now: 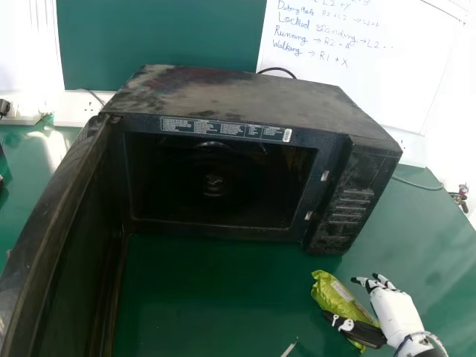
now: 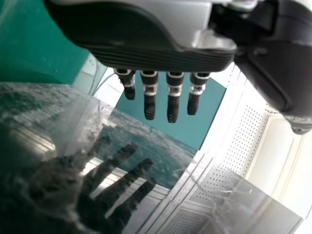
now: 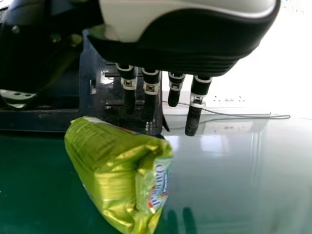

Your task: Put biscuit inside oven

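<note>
In the head view my right hand (image 1: 396,309) is at the lower right, beside the green biscuit packet (image 1: 338,297), its thumb over the packet's near part and its fingers relaxed on the far side. The right wrist view has the packet (image 3: 114,170) lying on the table close by the hand (image 3: 195,53), whose fingers are straight. The black oven (image 1: 238,93) stands open, its door (image 1: 56,223) swung out at the left. My left hand (image 2: 146,53) has straight fingers in the left wrist view, close to a glossy surface (image 2: 97,161) that reflects it.
The green table (image 1: 201,297) extends in front of the oven and to its right. A cable (image 1: 416,184) runs behind the oven's right side. A whiteboard (image 1: 364,67) stands behind. A small pale scrap (image 1: 288,349) lies near the front edge.
</note>
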